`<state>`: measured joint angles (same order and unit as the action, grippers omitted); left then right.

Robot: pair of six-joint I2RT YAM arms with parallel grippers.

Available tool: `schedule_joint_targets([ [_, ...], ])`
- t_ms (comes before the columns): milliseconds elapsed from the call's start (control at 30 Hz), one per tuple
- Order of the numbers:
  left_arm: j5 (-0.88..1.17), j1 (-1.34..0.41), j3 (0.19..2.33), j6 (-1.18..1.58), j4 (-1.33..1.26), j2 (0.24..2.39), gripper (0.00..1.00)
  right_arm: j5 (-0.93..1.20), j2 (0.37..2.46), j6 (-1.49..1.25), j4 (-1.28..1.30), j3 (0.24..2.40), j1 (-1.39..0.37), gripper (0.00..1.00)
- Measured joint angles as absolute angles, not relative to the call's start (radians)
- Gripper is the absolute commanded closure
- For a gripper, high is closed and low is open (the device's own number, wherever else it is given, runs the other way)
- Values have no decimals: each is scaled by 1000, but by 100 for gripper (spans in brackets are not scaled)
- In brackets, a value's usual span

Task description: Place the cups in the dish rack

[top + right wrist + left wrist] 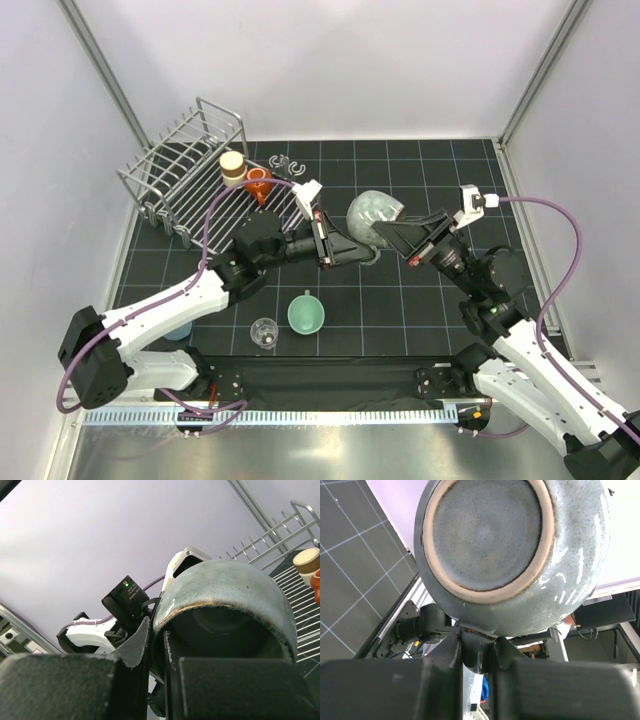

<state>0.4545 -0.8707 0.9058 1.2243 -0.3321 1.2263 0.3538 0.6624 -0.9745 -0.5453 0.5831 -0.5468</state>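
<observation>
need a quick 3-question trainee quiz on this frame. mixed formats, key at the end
1. How many cups sit in the dish rack?
2. True or false: only the right fingers grip the grey mug.
3. Which cup stands nearest the clear glass? A mint green cup; B yellow cup; C black cup.

Key
1. Two: the beige cup and the orange-red cup.
2. False. The left fingers clamp it from the other side, so both arms hold it.
3. A.
</observation>
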Motion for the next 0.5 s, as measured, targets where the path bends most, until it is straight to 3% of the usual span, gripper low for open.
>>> schedule_joint_targets([
  [133,454,-872,906,1214,-330,1225,100,351,649,-972,-533,579,-546,93],
  [400,413,-879,906,1095,-170,1166,100,307,549,-841,-202,633,-553,49],
  [500,370,-878,906,1022,-82,1116,100,260,540,-764,-36,700,-553,44],
])
